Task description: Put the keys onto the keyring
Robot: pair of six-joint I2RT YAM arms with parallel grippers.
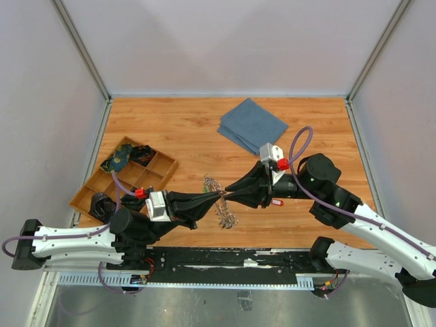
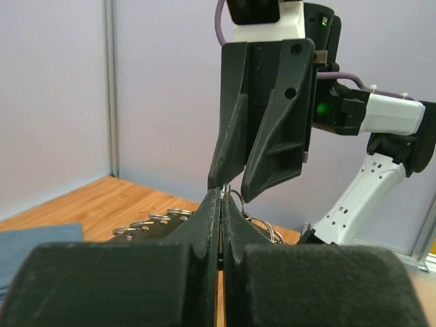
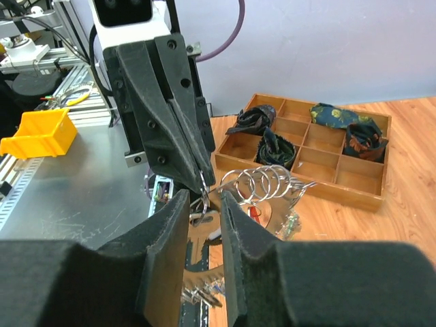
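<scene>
Pinching: L gripper (image 3: 202, 176) pressed shut on keyring (image 3: 267, 181) loop.
R gripper (image 3: 204, 204): fingers slightly spread around same loop.

Keyring (image 1: 213, 185) partly hidden; keys (image 1: 227, 218) too small to tell apart.

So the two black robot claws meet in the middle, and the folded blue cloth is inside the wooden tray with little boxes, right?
Not quite. The folded blue cloth lies on the wooden table, apart from the wooden compartment tray, as the top view shows. The left gripper and right gripper do meet in the middle.
</scene>
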